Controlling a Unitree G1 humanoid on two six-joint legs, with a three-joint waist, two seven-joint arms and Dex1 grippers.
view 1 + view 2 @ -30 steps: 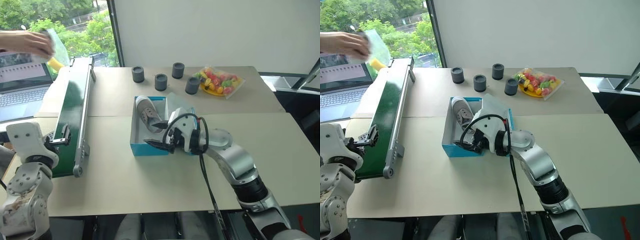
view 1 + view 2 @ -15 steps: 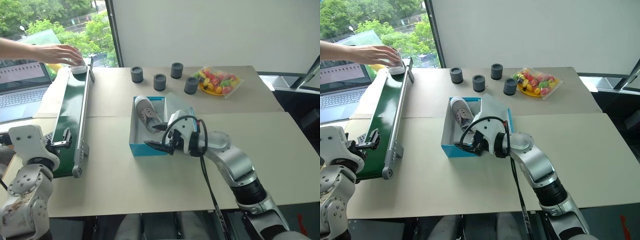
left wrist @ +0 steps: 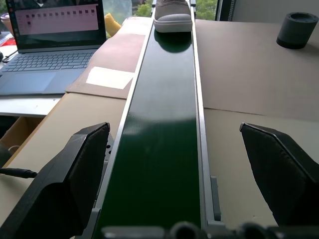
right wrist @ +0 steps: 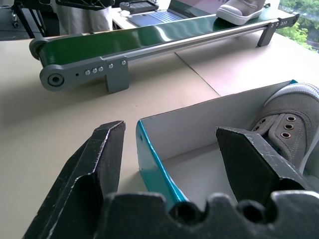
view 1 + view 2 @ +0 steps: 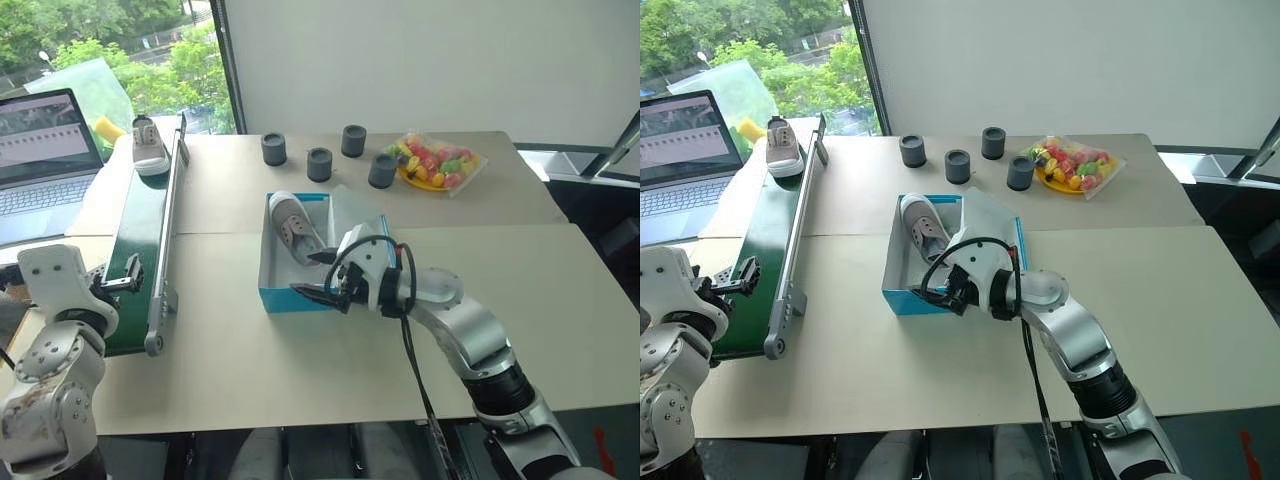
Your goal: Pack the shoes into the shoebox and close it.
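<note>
The turquoise shoebox has one grey lace-up shoe inside, lid up. Second shoe sits on the green conveyor. Right gripper straddles the box's wall, released; left gripper is released too.

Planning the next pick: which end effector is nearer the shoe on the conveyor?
Left end effector: at the conveyor's near end, shoe at the far end. Right end effector: at the shoebox.
</note>
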